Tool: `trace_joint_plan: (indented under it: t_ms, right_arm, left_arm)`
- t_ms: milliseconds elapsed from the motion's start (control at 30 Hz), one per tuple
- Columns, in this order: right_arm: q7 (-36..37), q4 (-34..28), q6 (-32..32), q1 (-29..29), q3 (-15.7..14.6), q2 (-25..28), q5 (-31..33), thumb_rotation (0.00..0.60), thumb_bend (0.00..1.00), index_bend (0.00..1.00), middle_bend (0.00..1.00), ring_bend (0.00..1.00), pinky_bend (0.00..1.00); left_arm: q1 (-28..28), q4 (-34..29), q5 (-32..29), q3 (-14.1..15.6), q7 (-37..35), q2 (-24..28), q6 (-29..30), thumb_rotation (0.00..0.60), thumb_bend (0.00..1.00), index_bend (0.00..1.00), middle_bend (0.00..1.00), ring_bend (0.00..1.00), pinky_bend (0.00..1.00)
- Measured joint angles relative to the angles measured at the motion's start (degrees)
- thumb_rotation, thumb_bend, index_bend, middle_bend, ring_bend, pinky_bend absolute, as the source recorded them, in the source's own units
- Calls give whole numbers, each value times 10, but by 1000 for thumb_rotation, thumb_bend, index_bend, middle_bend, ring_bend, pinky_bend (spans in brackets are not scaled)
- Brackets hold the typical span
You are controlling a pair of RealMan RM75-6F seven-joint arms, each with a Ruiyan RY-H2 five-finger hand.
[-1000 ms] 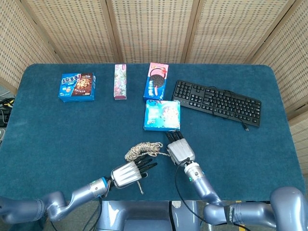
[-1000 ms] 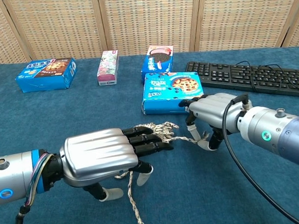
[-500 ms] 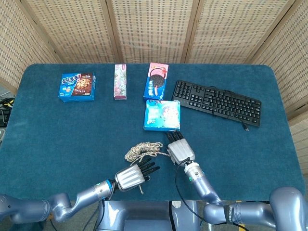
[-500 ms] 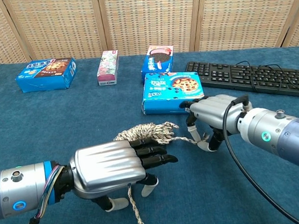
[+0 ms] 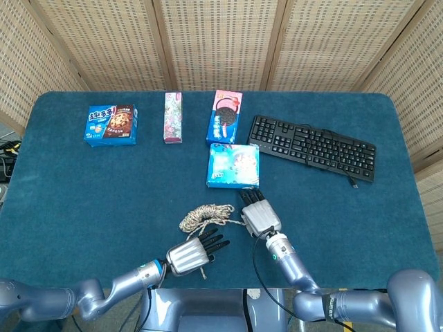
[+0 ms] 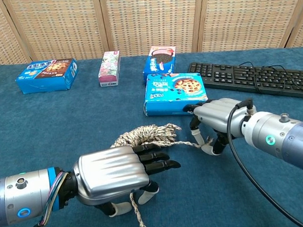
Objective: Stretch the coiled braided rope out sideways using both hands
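Chest view, right hand: pinching the braided rope end.
Left hand: open over the other strand.

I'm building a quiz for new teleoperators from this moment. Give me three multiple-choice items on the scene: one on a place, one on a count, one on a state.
1. Where does the keyboard lie?
A. At the table's left edge
B. To the right of the snack boxes
C. Under the rope

2. How many snack boxes are on the table?
A. Two
B. Four
C. Six

3. What state is the braided rope in?
A. Mostly bunched in a coil
B. Pulled straight across the table
C. Lifted clear of the table

Answers:
1. B: the keyboard sits right of the boxes.
2. B: three stand in the far row, from the blue cookie box on the left, and a light blue box lies nearer.
3. A: the braided rope lies heaped on the table, one strand running to the right robot hand and an end trailing under the left robot hand.
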Motion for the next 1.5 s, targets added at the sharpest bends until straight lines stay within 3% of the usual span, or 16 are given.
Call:
trace_joint_plan:
  t_ms: [900, 1200, 1500]
  right_arm:
    - [6, 4, 0, -5, -2, 2, -9, 600, 466, 671, 17, 0, 0]
    - [23, 17, 13, -10, 6, 8, -31, 600, 476, 679, 24, 0, 0]
    - [16, -14, 33, -24, 2, 51, -47, 600, 476, 683, 25, 0, 0]
  left_arm:
    - [1, -13, -16, 3, -3, 18, 25, 600, 453, 665, 0, 0, 0]
    - [17, -19, -19, 1, -33, 73, 72, 600, 464, 681, 0, 0, 0]
    - [48, -2, -33, -1, -106, 164, 134, 600, 495, 698, 0, 0, 0]
